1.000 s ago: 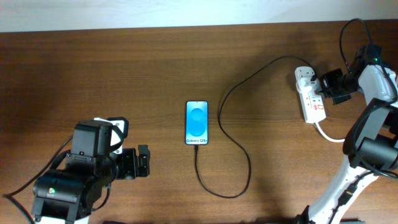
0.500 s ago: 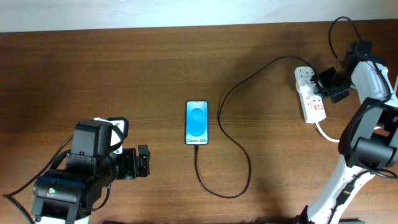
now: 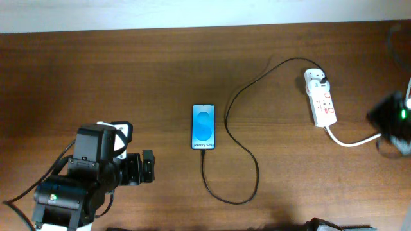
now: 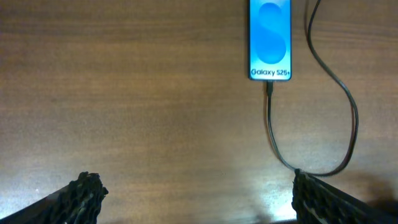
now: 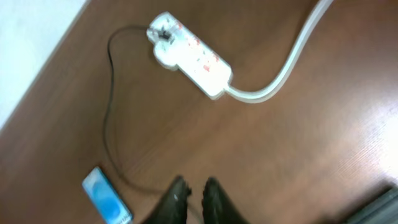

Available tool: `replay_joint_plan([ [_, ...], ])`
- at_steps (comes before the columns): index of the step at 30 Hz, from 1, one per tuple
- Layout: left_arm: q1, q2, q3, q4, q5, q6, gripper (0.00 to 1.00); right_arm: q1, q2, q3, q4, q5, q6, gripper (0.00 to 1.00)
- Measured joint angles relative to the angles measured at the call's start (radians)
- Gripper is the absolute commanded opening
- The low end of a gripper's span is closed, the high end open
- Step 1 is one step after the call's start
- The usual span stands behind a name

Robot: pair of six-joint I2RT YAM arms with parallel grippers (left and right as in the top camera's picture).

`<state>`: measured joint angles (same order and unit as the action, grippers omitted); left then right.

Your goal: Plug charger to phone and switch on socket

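Note:
The phone [image 3: 203, 126] lies flat mid-table with its blue screen lit. The black charger cable [image 3: 257, 170] runs from the phone's lower end in a loop up to its black plug [image 3: 320, 78], which sits in the white socket strip [image 3: 322, 99]. My left gripper [image 4: 199, 202] is open and empty, well short of the phone [image 4: 270, 38] and the cable [image 4: 271, 124]. My right gripper [image 5: 196, 196] is shut and empty, raised high, with the socket [image 5: 189, 56] and phone [image 5: 107, 196] far below. My right arm [image 3: 390, 119] is a dark blur at the right edge.
The socket's thick white cord [image 3: 353, 140] runs off to the right edge; it also shows in the right wrist view [image 5: 280, 81]. My left arm's base [image 3: 77, 186] fills the front left corner. A pale wall borders the table's far edge [image 3: 192, 13].
My right gripper has left the socket strip and swung away to the table's right edge, rising. The left arm, phone and cable have not moved.

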<state>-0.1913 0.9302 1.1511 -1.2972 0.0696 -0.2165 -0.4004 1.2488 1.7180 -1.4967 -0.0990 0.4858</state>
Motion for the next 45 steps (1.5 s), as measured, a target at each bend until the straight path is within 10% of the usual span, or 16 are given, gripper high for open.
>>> replay_joint_plan([
  [1, 0.000, -0.001, 0.000, 0.002, 0.000, 0.000, 0.99, 0.000, -0.082, 0.003, -0.073, -0.001, -0.002, 0.98],
  [13, 0.000, -0.001, 0.000, 0.001, 0.000, 0.000, 0.99, 0.003, -0.394, -0.267, -0.149, 0.001, -0.100, 0.98],
  [20, 0.000, -0.002, 0.002, 0.000, -0.001, 0.000, 0.99, 0.283, -1.044, -1.155, 0.951, -0.086, -0.105, 0.98],
  [26, 0.000, -0.001, 0.001, 0.000, 0.000, 0.000, 0.99, 0.287, -1.235, -1.675, 1.427, -0.009, -0.105, 0.98],
  [42, 0.000, -0.001, 0.001, 0.007, -0.015, 0.000, 0.99, 0.287, -1.234, -1.703, 1.423, 0.050, -0.105, 0.98],
  [45, -0.005, -0.045, -0.087, 0.270, -0.026, 0.000, 0.99, 0.287, -1.235, -1.703, 1.423, 0.051, -0.105, 0.98],
])
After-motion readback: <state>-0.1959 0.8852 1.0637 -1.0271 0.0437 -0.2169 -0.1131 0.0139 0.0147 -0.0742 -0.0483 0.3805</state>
